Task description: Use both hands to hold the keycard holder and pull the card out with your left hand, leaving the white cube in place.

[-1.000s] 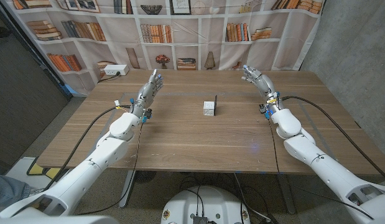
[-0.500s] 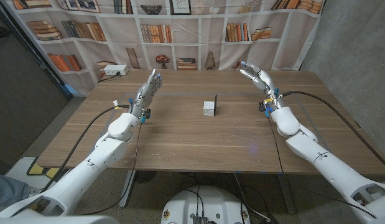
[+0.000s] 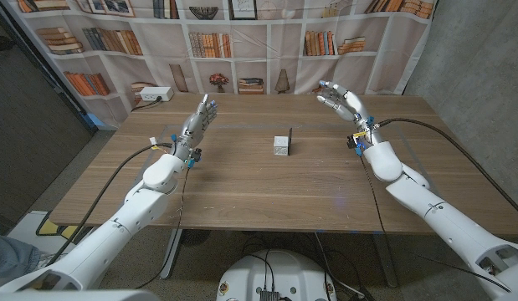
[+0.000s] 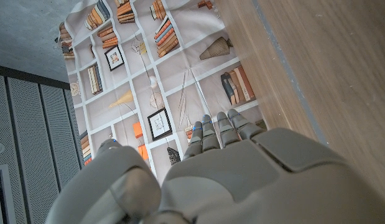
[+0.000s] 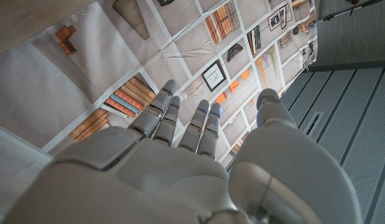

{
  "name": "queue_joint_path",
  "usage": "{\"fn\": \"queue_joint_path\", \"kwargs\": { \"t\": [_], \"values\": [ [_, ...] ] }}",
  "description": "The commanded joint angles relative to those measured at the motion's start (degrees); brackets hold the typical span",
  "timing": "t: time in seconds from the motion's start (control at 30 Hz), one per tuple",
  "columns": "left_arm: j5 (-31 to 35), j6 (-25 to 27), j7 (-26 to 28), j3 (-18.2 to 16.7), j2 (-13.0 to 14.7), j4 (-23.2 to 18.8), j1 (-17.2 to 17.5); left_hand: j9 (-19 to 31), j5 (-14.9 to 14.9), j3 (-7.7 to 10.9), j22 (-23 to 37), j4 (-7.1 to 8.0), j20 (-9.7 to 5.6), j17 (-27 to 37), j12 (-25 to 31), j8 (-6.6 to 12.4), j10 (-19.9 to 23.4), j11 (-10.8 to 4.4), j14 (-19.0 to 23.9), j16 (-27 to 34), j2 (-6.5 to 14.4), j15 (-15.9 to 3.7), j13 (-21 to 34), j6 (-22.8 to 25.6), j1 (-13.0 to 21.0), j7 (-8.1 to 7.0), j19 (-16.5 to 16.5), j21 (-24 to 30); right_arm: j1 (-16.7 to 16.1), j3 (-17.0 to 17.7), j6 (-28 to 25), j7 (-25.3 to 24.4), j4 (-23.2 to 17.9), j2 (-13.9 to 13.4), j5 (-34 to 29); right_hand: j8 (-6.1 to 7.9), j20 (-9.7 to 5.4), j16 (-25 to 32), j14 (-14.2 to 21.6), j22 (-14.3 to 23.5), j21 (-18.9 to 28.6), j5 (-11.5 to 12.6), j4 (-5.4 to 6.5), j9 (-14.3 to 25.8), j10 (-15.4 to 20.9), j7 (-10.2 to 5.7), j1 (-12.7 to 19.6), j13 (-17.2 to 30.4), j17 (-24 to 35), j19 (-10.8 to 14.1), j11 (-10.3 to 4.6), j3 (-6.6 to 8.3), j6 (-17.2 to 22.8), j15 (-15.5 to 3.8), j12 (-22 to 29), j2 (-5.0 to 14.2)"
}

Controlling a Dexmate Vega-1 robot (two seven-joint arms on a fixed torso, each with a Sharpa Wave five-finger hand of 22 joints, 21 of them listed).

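A small white cube (image 3: 280, 145) stands at the table's middle. Against its right side stands a dark keycard holder (image 3: 289, 140), upright and thin; the card in it is too small to make out. My left hand (image 3: 198, 122) is raised over the table's left part, fingers straight and apart, holding nothing. My right hand (image 3: 344, 102) hovers over the far right part, fingers spread, holding nothing. Both hands are well apart from the cube and holder. In the wrist views the left hand (image 4: 217, 162) and the right hand (image 5: 173, 155) show straight fingers against the bookshelf backdrop.
The wooden table (image 3: 242, 188) bears the cube and the holder. A printed bookshelf backdrop (image 3: 242, 42) hangs behind the far edge. A white power strip (image 3: 153, 96) lies on the table's far left corner. Cables run along both arms.
My right hand has turned and shifted slightly left toward the table's middle, its fingers closing slightly. The left hand has barely moved. Cube and holder are unmoved.
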Motion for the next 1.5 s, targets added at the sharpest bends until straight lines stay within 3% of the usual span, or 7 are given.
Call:
{"fn": "queue_joint_path", "kwargs": {
  "t": [0.03,0.13,0.23,0.53,0.83,0.9,1.5],
  "values": [
    [-0.12,-0.54,1.33,-1.14,0.52,-2.42,3.04,0.25,-0.11,-0.04,0.14,-0.21,0.07,0.19,0.30,0.21,1.11,0.13,1.03,0.09,0.03,-0.10,0.21,0.83,0.51,0.21,1.19,0.16,2.49,-1.39,1.36,0.12,0.81,-0.82,-5.63,0.32,1.11,0.32,1.13,-0.04,-0.21,0.29,-0.02,0.30,1.35,-0.41,2.43,0.18,0.00,1.53,-0.53,0.61,1.61,-0.05,0.10,-0.63],
    [-0.32,-0.61,1.13,-1.22,0.53,-2.31,3.17,0.25,-0.14,-0.08,0.14,-0.23,0.08,0.18,0.29,0.16,1.28,0.13,1.12,0.06,0.04,-0.17,0.21,0.91,0.56,0.21,1.31,0.16,2.35,-1.43,-0.83,-1.00,-0.72,-1.08,-7.77,0.09,5.68,-0.10,-0.14,-0.06,-1.39,0.15,0.67,0.33,1.76,-1.71,4.51,0.18,0.14,0.50,-1.60,0.49,2.48,-0.44,-0.16,-1.01],
    [-0.44,-1.10,0.83,-1.34,0.46,-2.04,3.24,0.25,-0.17,-0.10,0.14,-0.24,0.07,0.18,0.28,0.18,1.40,0.21,1.29,0.08,0.06,-0.17,0.21,1.10,0.60,0.25,1.40,0.16,2.45,-1.67,-2.31,-2.03,-1.43,-1.12,-9.34,-0.05,7.97,-0.32,-1.60,0.00,-2.39,0.14,0.98,0.35,1.92,-2.56,5.32,0.17,0.18,-1.30,-1.76,0.30,3.00,-0.58,-0.35,-1.11],
    [-0.53,-2.33,0.59,-1.80,0.34,-1.76,3.66,0.25,-0.26,-0.19,0.14,-0.28,0.25,0.18,0.17,0.22,1.64,0.11,1.70,0.07,0.12,-0.20,0.21,1.72,0.72,0.30,1.49,0.06,3.15,-2.84,-6.10,-3.11,-3.92,-2.36,-13.26,-0.05,9.84,-0.21,-2.80,0.05,-3.39,0.33,1.06,0.38,2.41,-3.20,7.02,0.18,0.14,-3.94,-1.95,0.25,4.14,-1.41,-0.58,-1.12],
    [-0.61,-2.81,0.83,-2.45,0.67,-2.19,4.46,0.26,-0.34,-0.26,0.14,-0.30,0.34,0.18,0.12,0.12,1.96,0.02,1.95,0.02,0.19,-0.32,0.22,1.92,0.82,0.25,1.40,-0.08,5.04,-4.84,-8.79,-1.24,-5.24,-3.71,-15.48,-0.09,10.04,0.01,-3.31,0.10,-3.44,0.55,1.45,0.45,2.49,-3.25,7.76,0.19,0.18,-5.44,-2.03,0.08,4.81,-1.78,-0.86,-0.91],
    [-0.61,-2.85,1.13,-2.74,0.82,-2.52,4.83,0.26,-0.36,-0.28,0.14,-0.31,0.38,0.18,0.11,0.11,2.02,-0.08,1.96,0.00,0.20,-0.32,0.22,1.99,0.83,0.32,1.38,-0.11,5.74,-5.39,-8.68,0.18,-5.10,-4.06,-15.04,-0.18,7.91,0.36,-2.71,0.12,-2.23,0.68,1.44,0.50,2.61,-3.28,9.34,0.21,0.16,-2.58,-2.04,0.45,5.24,-2.07,-0.97,0.35],
    [0.26,-0.30,3.23,-4.18,3.22,-4.59,6.77,0.27,-0.50,-0.45,0.16,-0.31,0.85,0.19,-0.18,-0.18,2.04,-0.04,2.05,-0.19,0.30,-0.22,0.23,2.04,0.93,0.27,1.13,-0.37,8.62,-7.42,-11.34,7.37,-8.98,-8.17,-17.48,-0.33,6.09,0.75,-0.20,0.06,-0.92,0.84,0.69,0.57,3.64,-3.31,15.04,0.27,0.13,3.73,-2.12,0.84,6.09,-3.37,-0.90,1.50]
  ]
}}
